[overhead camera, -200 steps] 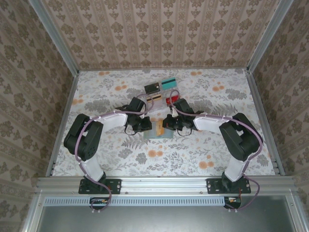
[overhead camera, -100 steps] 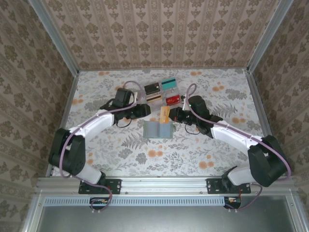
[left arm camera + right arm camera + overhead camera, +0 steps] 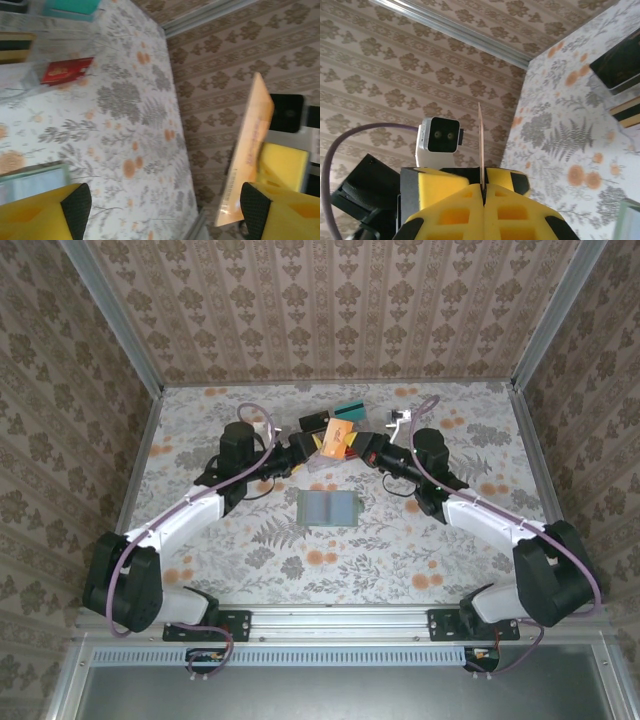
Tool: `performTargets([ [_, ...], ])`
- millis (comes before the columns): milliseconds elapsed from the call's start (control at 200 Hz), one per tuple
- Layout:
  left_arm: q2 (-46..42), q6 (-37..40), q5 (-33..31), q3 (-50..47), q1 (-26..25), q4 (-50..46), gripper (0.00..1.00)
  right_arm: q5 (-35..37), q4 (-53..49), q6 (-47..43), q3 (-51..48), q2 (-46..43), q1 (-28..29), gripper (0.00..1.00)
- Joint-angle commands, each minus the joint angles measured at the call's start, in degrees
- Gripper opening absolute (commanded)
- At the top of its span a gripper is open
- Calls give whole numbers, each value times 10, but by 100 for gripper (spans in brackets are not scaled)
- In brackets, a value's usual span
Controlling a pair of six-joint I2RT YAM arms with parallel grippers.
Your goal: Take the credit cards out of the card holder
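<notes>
Floral bench (image 3: 420, 550): nearest, the card holder (image 3: 330, 507) lies open and flat. Beyond it the right fingers (image 3: 489, 200) pinch an orange-yellow card (image 3: 335, 437) — long axis running across their tips — with the left fingers (image 3: 302, 448) spread just beside it. Farther back rest the other cards (image 3: 349, 410), where it likely goes.

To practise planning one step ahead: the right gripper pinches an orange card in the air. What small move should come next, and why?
Probably the left gripper should close on the orange card in the air, so the right can let go. It is already out of the wallet, the teal card lies nearby, and the left gripper stands open.
</notes>
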Motion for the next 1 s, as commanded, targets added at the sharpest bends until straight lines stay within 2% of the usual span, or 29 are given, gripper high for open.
performTargets([
  [0, 0, -51, 47, 5, -6, 79, 81, -33, 78, 60, 4, 24, -2, 5],
  [80, 7, -67, 53, 7, -8, 110, 77, -36, 95, 72, 0, 29, -1, 5],
  [485, 11, -83, 59, -2, -21, 178, 38, -30, 110, 91, -12, 23, -2, 5],
  [795, 9, -67, 60, -3, -22, 158, 9, -31, 106, 89, -15, 22, -2, 7],
  [880, 6, -54, 59, -7, -22, 147, 0, -38, 79, 89, -14, 16, -1, 16],
  [995, -7, 0, 39, -21, -21, 98, 0, -32, -20, 66, -15, -2, -2, 51],
])
